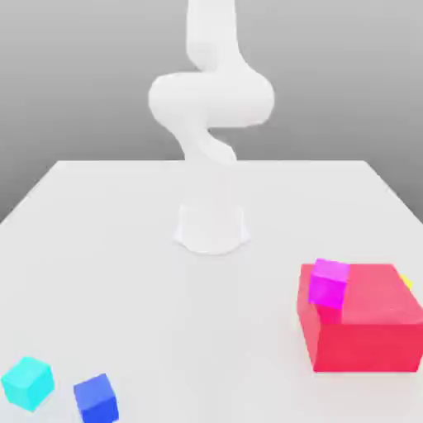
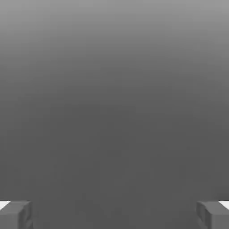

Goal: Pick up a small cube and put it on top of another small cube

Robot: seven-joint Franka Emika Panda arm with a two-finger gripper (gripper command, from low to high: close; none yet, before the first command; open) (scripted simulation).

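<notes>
Blue cube [image 1: 97,400], small: on the tabletop [image 1: 206,330], judged well below the tool [image 2: 114,215], towards the exterior view's left from the arm's base [image 1: 211,230]. Tool: jaws wide apart, nothing between. Cyan cube [image 1: 28,383]: beside the blue, a near neighbour to clear. Tabletop edge: not far off, likely. Coming move, presumably: a long descent, open room between base and cubes.

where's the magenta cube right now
In the exterior view it's toward the right: the magenta cube appears against the big red block, overlapping its top's left part.
</notes>
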